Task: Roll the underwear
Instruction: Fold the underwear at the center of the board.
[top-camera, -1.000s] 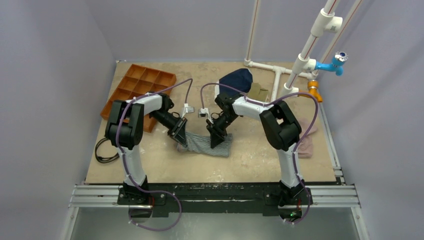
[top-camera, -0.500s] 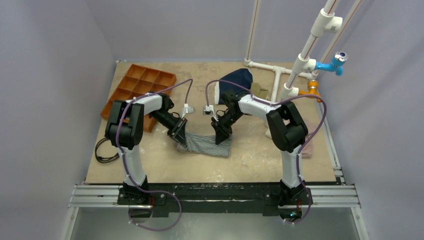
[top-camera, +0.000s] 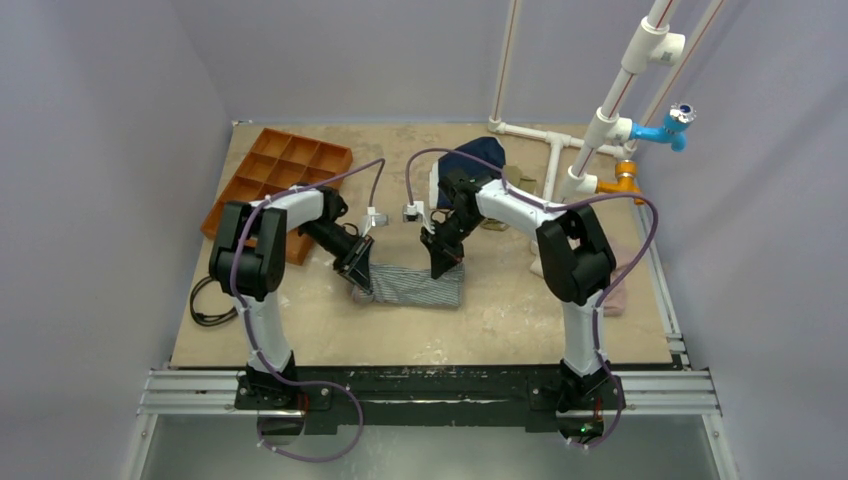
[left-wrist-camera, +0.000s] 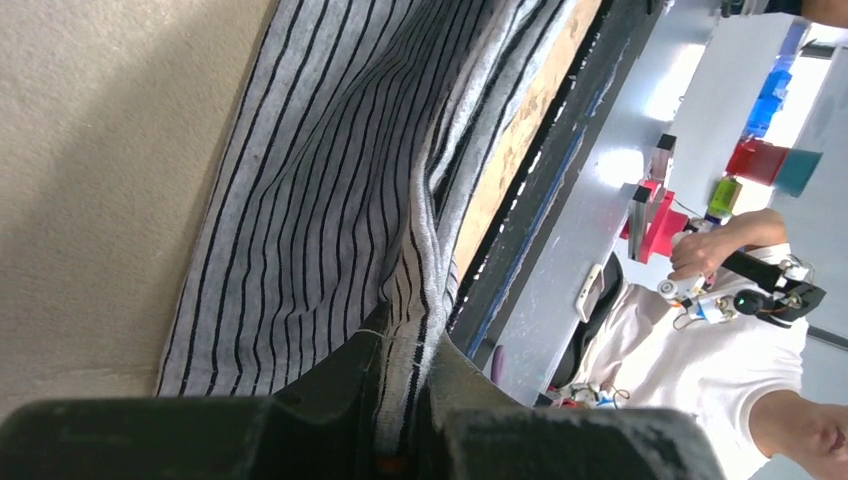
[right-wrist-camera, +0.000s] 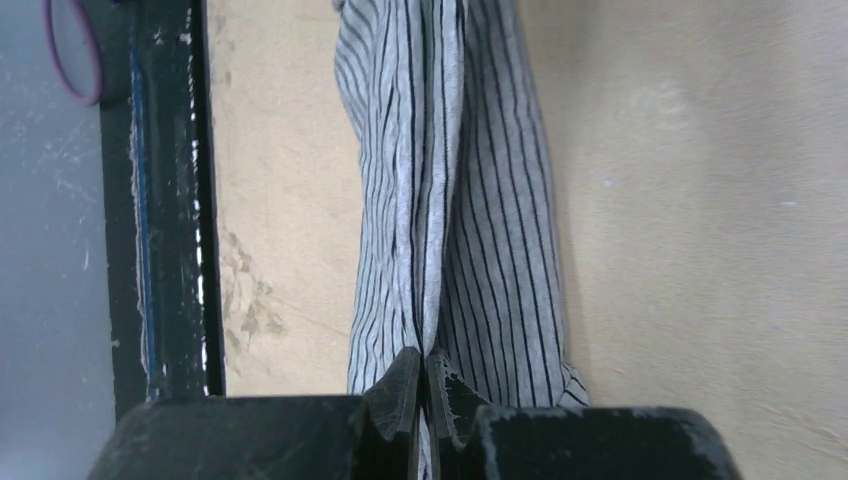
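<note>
Left gripper (left-wrist-camera: 405, 400): jaws clamped on raised fold of underwear (left-wrist-camera: 320, 190), cloth sandwiched between them. Right gripper (right-wrist-camera: 425, 385): jaws together, nipping ridge at cloth edge. Underwear lies mid-table (top-camera: 300, 330), mostly flat; left gripper at its 9 o'clock end, right at 1 o'clock. Handling, my guess: light, limp knit, no stiffness, bunches easily, thin pinch may slip. Take hems or corners, both ends, keep taut. Top view gives layout, hides grips; wrist views show pinches and folds only.
</note>
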